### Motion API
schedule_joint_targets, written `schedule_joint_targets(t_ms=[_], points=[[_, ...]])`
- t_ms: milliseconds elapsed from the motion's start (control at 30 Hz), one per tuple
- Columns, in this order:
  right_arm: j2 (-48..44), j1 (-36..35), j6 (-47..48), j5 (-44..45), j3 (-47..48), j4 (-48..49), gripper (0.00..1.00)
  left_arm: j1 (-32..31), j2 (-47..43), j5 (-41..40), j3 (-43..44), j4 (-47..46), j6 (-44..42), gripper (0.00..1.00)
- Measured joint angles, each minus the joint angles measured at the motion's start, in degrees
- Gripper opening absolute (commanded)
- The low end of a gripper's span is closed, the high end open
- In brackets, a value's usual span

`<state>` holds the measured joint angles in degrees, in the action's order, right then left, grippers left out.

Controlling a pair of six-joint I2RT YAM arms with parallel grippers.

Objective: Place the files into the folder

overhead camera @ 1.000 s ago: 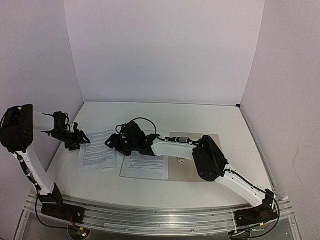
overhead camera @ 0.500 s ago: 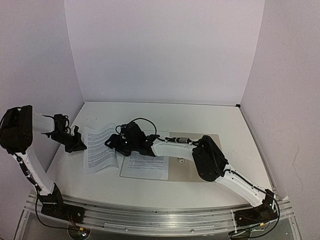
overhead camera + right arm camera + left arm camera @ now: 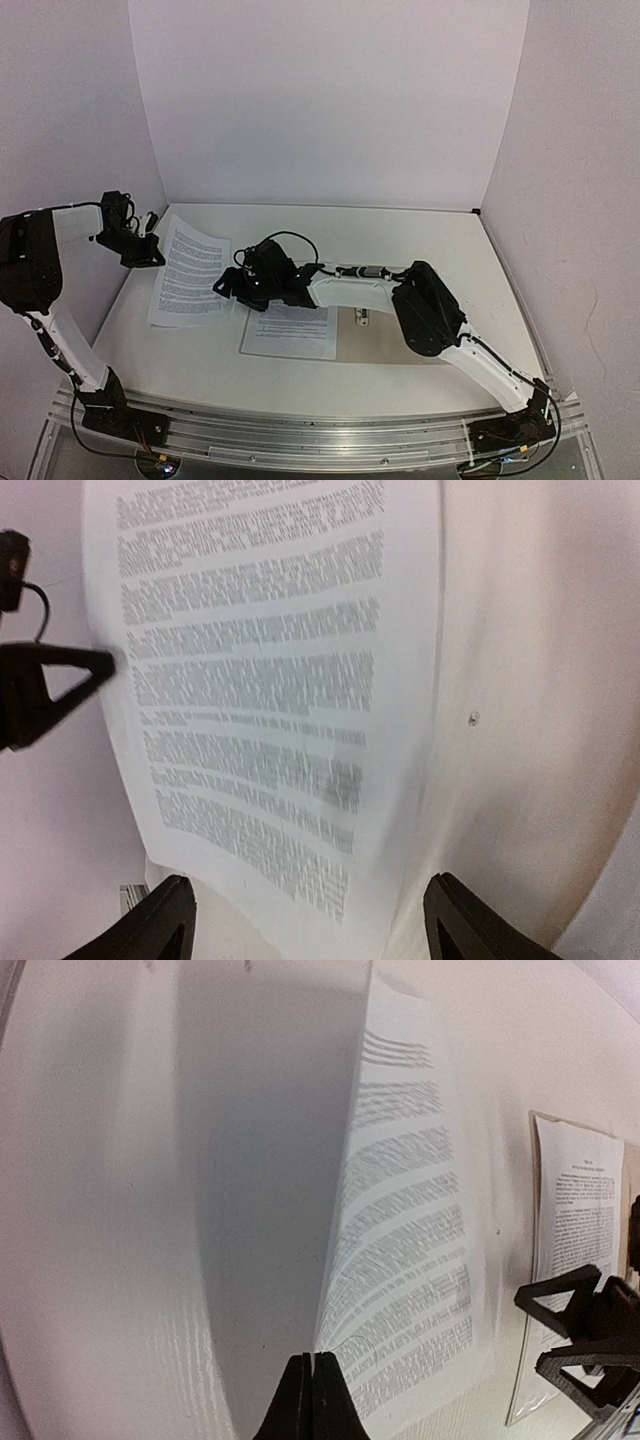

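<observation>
We see the left end effector (image 3: 311,1385) clamped on a tilted sheet (image 3: 188,272). The right end effector (image 3: 228,287), fingers apart, faces it, its arm (image 3: 360,285) crossing the folder (image 3: 372,346) and second sheet (image 3: 290,332).

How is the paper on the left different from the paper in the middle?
The left sheet is pinched at its edge by the left end effector and tilted up; the middle sheet lies flat, ungripped. The left sheet is off the folder; the middle sheet rests on it. Both are white with black print.
</observation>
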<state>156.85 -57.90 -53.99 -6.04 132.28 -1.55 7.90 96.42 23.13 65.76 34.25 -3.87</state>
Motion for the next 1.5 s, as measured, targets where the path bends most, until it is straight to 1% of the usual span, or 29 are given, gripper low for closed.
schedule_joint_targets(t_ms=[67,167,267,333,433,533,600,700,800,967,1100,1267,1400,1433,1500], points=[[-3.29,0.37,1.72,0.06,-3.14,-0.73,0.87,-2.15,-0.42,-1.1,4.94,2.12,-4.1,0.0],[-9.67,1.28,4.46,0.18,-8.9,-1.32,0.91,-7.05,-1.18,-3.67,11.44,5.08,-9.66,0.0],[-19.35,2.89,8.77,0.75,-17.57,-1.5,0.96,-12.96,-1.67,-6.67,18.21,8.98,-14.84,0.0],[-26.11,4.04,12.38,1.76,-23.63,-1.14,0.97,-16.39,-1.69,-8.75,22.9,11.46,-17.76,0.0],[-36.88,6.26,18.31,2.2,-34.6,2.49,0.98,-20.15,-1.86,-12.17,29.23,14.72,-21.72,0.0],[-44.39,8.82,22.19,1.35,-45.18,10.44,0.98,-23.57,-1.88,-14.87,35.3,18.21,-24.65,0.0],[-47.56,10.32,24.92,1.17,-52.17,17.69,0.98,-25.69,-1.55,-15.4,40.43,21.38,-25.23,0.0],[-48.45,11.53,28.31,1.11,-61.06,30.62,0.98,-28.41,-0.01,-13.93,50.92,25.01,-24.74,0.0],[-46.86,11.48,30.48,0.17,-66.93,42.0,0.98,-29.87,-0.16,-11.72,56.52,26.27,-24.28,0.0],[-42.21,11.92,31.9,-3.78,-66.77,57.1,0.98,-30.85,-1.49,-6.75,57.65,27.72,-24.55,0.0],[-40.04,13.66,32.07,-7.52,-63.25,66.41,0.98,-30.89,-1.83,-3.11,57.91,28.35,-25.07,0.0],[-36.82,16.62,30.56,-12.3,-56.05,72.72,0.98,-30.95,-2.15,0.32,59.03,28.68,-26.02,0.0],[-33.64,18.46,27.5,-15.58,-51.38,74.83,0.97,-31.16,-2.51,2.34,59.54,28.78,-26.09,0.0],[-32.89,18.77,26.78,-16.11,-50.34,74.99,0.97,-31.17,-2.52,2.84,59.8,28.79,-26.0,0.0],[-31.81,19.08,25.57,-17.03,-49.17,75.15,0.92,-31.17,-2.54,3.68,60.34,28.78,-25.7,0.0]])
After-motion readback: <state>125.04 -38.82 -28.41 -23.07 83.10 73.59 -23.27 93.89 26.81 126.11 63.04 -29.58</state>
